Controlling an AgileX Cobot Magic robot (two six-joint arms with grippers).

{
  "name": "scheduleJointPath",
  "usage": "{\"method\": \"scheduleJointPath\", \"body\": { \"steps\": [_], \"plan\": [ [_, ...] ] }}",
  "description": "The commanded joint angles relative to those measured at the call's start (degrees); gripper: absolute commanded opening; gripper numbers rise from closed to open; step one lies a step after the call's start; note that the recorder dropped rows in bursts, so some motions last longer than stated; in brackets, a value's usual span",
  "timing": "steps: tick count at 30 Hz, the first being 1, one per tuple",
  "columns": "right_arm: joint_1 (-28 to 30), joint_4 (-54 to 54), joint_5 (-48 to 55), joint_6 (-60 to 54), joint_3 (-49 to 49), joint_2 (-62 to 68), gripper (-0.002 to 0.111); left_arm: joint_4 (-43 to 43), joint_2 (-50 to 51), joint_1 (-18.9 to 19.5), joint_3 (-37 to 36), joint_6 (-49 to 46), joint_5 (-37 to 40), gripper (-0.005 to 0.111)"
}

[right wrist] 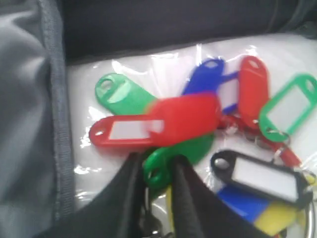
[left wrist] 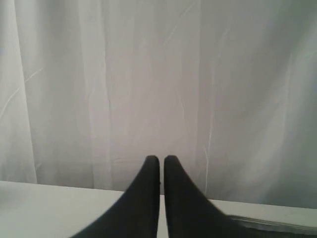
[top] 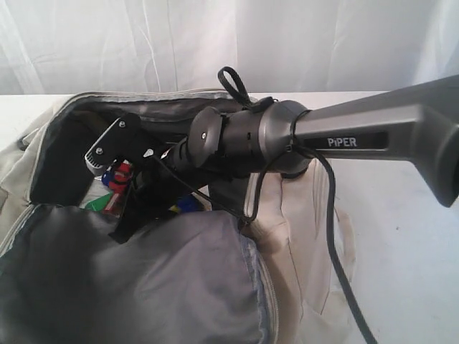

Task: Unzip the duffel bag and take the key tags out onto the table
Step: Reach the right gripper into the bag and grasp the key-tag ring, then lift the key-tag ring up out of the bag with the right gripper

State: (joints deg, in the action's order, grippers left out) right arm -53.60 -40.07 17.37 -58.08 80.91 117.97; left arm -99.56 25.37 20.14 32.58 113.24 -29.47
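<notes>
Reaches with right gripper (right wrist: 156,162) into the duffel bag (top: 294,236); pinches, jaws narrow, a green one of the key tags (right wrist: 183,119) at lower centre. Holds left gripper (left wrist: 161,159) closed, empty.

Bag (top: 294,244): cream cloth, matt. Lining (top: 143,276): dark grey fabric, smooth, faint sheen. Tags (right wrist: 183,116): glossy coloured plastic, white paper inserts. Fingers (right wrist: 124,198): matt black. Arm (top: 373,122): satin grey casing. Counter (top: 409,251): smooth white.

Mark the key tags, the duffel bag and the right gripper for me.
key tags (right wrist: 183,116): right wrist view, middle red tag.
duffel bag (top: 294,244): exterior view, beige side fabric.
right gripper (right wrist: 156,161): right wrist view, between its fingertips.
</notes>
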Motion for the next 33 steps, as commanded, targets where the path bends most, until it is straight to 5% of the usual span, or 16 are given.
{"method": "scheduleJointPath", "body": {
  "steps": [1,24,33],
  "plan": [
    [0.4,1.6,-3.8,2.9,-0.4,0.3,0.0,-0.4,-0.6,-0.3,-0.2,-0.2,-1.3,0.01],
    [0.7,1.6,-6.7,4.8,-0.4,-17.2,0.0,-0.4,-0.6,-11.7,-0.2,-2.7,-4.7,0.01],
    [0.7,2.8,-5.7,4.8,-0.4,-23.1,0.0,-0.4,-0.6,-12.8,-0.9,-2.8,-4.2,0.01]
  ]
}}
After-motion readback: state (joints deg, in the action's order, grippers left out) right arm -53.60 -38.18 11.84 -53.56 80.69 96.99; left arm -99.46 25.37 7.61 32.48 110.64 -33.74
